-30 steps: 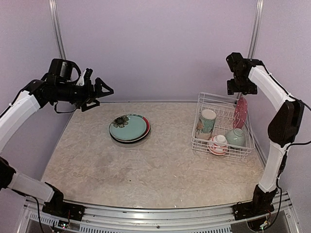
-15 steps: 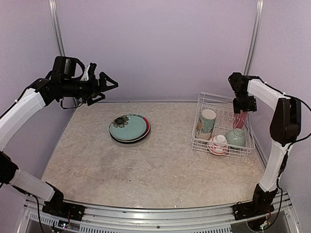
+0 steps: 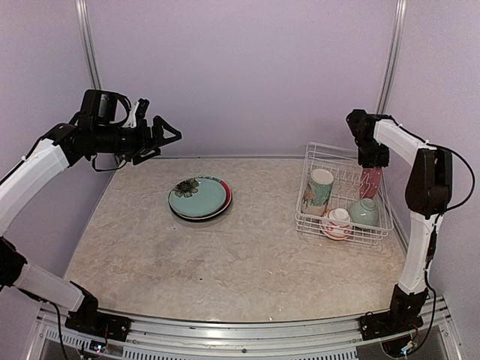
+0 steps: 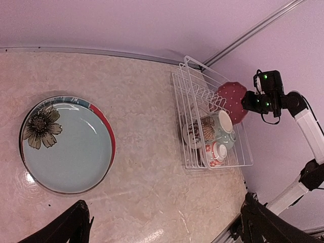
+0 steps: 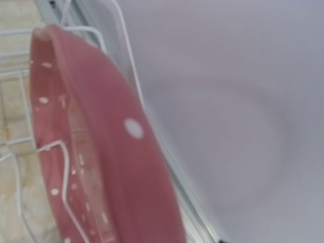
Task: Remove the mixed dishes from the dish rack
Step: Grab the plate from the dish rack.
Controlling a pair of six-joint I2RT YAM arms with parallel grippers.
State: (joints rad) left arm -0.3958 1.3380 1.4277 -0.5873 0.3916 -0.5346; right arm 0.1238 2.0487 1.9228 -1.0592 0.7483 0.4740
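as the pink plate [image 3: 369, 184] stands on edge in the rack [image 3: 301, 219], a shallow pinch could drop it. whether the right tool [image 3: 372, 163] grips it i cannot tell; the left tool [image 3: 166, 136] gapes.

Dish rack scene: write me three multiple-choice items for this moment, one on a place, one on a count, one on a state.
1. Where is the pink dotted plate?
A. lying flat outside the rack
B. standing on edge inside the dish rack
C. held by the left pincer

2. How many bowls sit in the dish rack?
A. two
B. one
C. four

3. How is the left pincer?
A. shut on a bowl
B. shut on a plate
C. open and empty

Answers:
1 B: the pink dotted plate stands upright at the right side of the dish rack.
2 A: a mint bowl and a white-pink bowl sit at its near end.
3 C: the left pincer has spread fingers with nothing between them.
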